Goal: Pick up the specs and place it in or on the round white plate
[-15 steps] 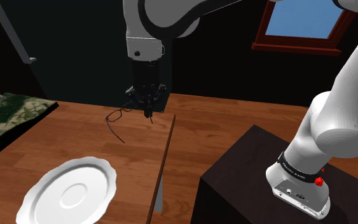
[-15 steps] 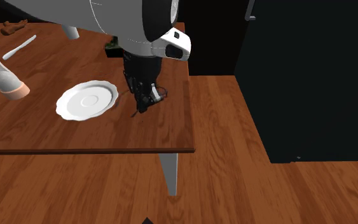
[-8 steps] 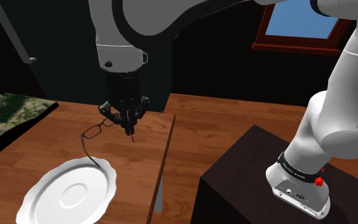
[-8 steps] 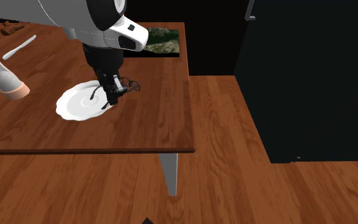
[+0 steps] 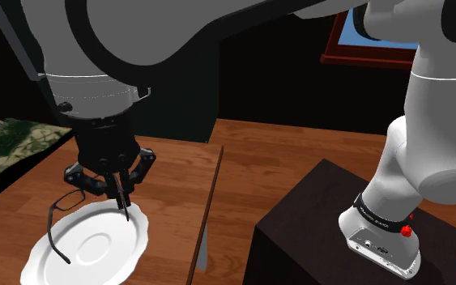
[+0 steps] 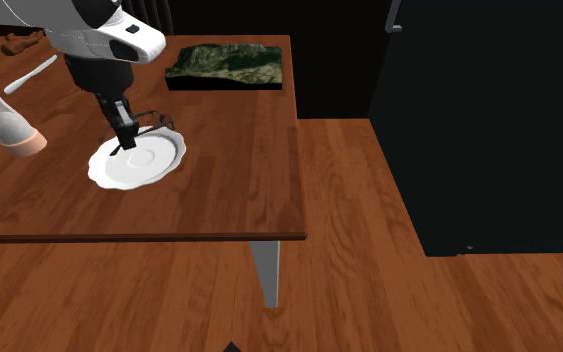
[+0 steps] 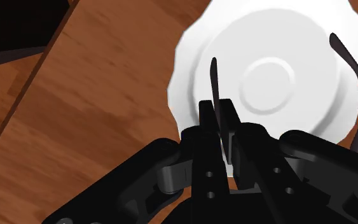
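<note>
The specs (image 5: 62, 212) are thin, dark-framed glasses hanging in my black gripper (image 5: 121, 194), which is shut on them. One temple arm (image 5: 53, 241) dangles over the round white plate (image 5: 88, 247) with a scalloped rim. In the second exterior view the gripper (image 6: 124, 137) hovers just above the plate's (image 6: 139, 162) far edge, with the specs (image 6: 152, 118) sticking out beside it. In the wrist view my fingers (image 7: 210, 127) clasp the frame, both temple arms (image 7: 357, 76) reach out over the plate (image 7: 273, 76).
The plate lies on a wooden table (image 6: 229, 190) whose edge (image 5: 210, 202) runs beside the dark stand (image 5: 331, 235). A green-brown relief block (image 6: 229, 62) sits at the table's far side. A knife (image 6: 29, 74) and a pink-tipped object (image 6: 7, 125) lie at the second exterior view's left.
My gripper has carried the specs from the table's edge across to the shoulder view's left and lower, and it now hangs over the plate.
</note>
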Available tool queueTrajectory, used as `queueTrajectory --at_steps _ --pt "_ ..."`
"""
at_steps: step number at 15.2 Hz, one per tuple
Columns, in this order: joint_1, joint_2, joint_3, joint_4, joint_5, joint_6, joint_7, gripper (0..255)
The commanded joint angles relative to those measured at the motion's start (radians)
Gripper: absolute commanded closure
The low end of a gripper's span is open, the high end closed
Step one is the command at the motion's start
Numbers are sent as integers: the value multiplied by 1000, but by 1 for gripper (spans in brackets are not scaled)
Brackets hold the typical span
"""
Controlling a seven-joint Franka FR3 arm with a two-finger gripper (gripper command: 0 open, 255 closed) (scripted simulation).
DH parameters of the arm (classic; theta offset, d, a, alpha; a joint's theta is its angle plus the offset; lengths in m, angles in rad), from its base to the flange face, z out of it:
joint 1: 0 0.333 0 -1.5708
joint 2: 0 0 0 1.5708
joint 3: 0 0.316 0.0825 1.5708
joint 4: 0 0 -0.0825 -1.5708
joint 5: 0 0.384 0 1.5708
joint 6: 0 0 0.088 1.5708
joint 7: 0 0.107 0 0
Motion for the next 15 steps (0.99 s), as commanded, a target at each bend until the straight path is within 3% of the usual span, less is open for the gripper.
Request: queueTrajectory --at_steps 1,15 --pt "40 45 6 53 -27 -7 49 255" --pt "44 91 -7 -76 -46 162 40 255"
